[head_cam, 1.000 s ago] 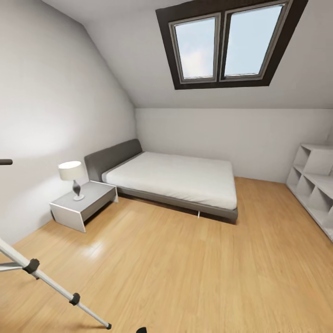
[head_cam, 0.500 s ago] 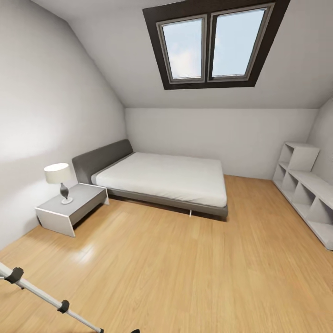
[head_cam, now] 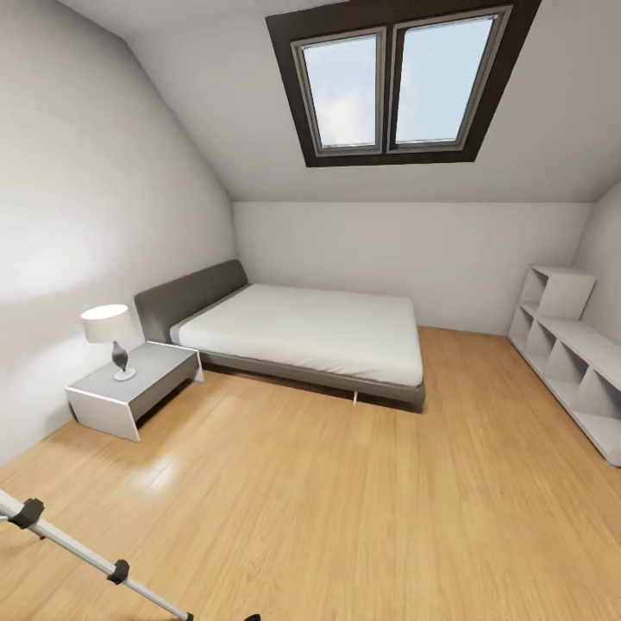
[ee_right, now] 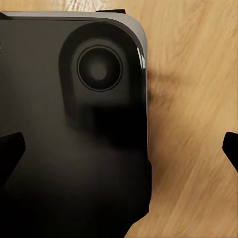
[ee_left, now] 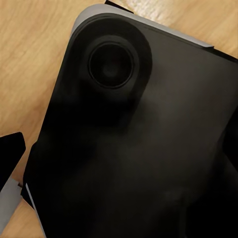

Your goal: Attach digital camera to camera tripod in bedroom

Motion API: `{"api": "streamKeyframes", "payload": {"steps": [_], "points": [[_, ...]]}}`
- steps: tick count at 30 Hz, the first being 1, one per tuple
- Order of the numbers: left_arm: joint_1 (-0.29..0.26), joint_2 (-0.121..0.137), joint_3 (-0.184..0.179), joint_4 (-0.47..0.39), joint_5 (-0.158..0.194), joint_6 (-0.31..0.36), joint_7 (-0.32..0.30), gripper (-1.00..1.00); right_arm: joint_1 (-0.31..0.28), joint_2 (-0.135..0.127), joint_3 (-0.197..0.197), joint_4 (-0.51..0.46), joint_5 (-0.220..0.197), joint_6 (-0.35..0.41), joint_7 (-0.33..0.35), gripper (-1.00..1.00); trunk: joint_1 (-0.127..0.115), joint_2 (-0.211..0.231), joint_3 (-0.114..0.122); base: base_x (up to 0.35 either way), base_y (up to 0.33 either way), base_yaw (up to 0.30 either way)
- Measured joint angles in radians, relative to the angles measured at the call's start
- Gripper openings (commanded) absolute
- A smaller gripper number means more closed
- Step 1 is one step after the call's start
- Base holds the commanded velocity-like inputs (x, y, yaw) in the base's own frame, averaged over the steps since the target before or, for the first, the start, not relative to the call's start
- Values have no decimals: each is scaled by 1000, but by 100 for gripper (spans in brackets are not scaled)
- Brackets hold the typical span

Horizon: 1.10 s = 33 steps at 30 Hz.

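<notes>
We see our own base in both wrist views: a glossy black panel (ee_left: 134,148) with rounded corners and a thin silver-grey rim, carrying a raised round black boss (ee_left: 111,64) with a circular recess. The right wrist view shows the same kind of black panel (ee_right: 64,163) and boss (ee_right: 99,69). Black fingertips (ee_right: 10,153) edge that picture.

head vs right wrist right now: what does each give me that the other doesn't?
Head view alone: the bedroom, with the bed, skylight, nightstand carrying a lamp, white shelf unit, and one silver leg of the camera tripod at the lower left edge.
Right wrist view alone: a close black rounded body with a round socket, and dark finger tips at the picture's edges.
Both: the light wood floor.
</notes>
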Motion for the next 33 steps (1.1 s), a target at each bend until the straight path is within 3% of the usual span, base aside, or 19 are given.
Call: {"api": "streamKeyframes", "payload": {"steps": [24, 28, 33], "points": [[0, 6, -3, -8, -6, 0, 0, 100, 0, -8, 9, -5, 7, 9, 1, 100, 0, 0, 0, 0, 0, 0], [0, 31, -4, -56, -8, 4, 0, 100, 0, -27, 9, -38, 8, 12, -4, 100, 0, 0, 0, 0, 0, 0], [-1, 102, -2, -220, -9, 32, 2, 100, 0, -61, 11, -179, 33, 19, -1, 100, 0, 0, 0, 0, 0, 0]]}}
